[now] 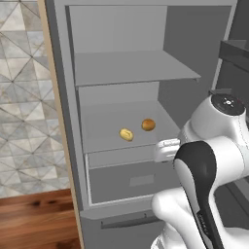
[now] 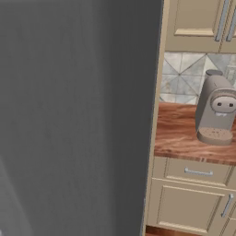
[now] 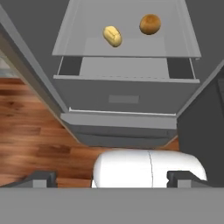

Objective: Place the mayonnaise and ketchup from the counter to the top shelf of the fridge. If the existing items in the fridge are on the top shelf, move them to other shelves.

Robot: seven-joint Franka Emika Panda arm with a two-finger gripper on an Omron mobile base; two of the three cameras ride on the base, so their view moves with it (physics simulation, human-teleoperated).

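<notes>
The fridge (image 1: 194,44) stands open in front of me, its grey inside showing. Its top shelf (image 1: 131,68) is bare. On the shelf below it lie the existing items, a yellowish oval (image 1: 126,134) (image 3: 112,36) and an orange-brown ball (image 1: 148,124) (image 3: 150,24), a little apart. My gripper (image 3: 113,179) is open with nothing between its fingertips (image 3: 41,178), out in front of the fridge and above the floor, facing the bottom drawer (image 3: 124,98). The counter (image 2: 184,133) shows to the right of the fridge. The mayonnaise and the ketchup are out of view.
The fridge's grey door (image 1: 53,121) stands open on the right. A grey coffee machine (image 2: 214,110) sits on the counter above beige drawers (image 2: 198,173). Wood floor (image 3: 30,127) lies in front of the fridge, and my own arm (image 1: 204,185) fills the lower right.
</notes>
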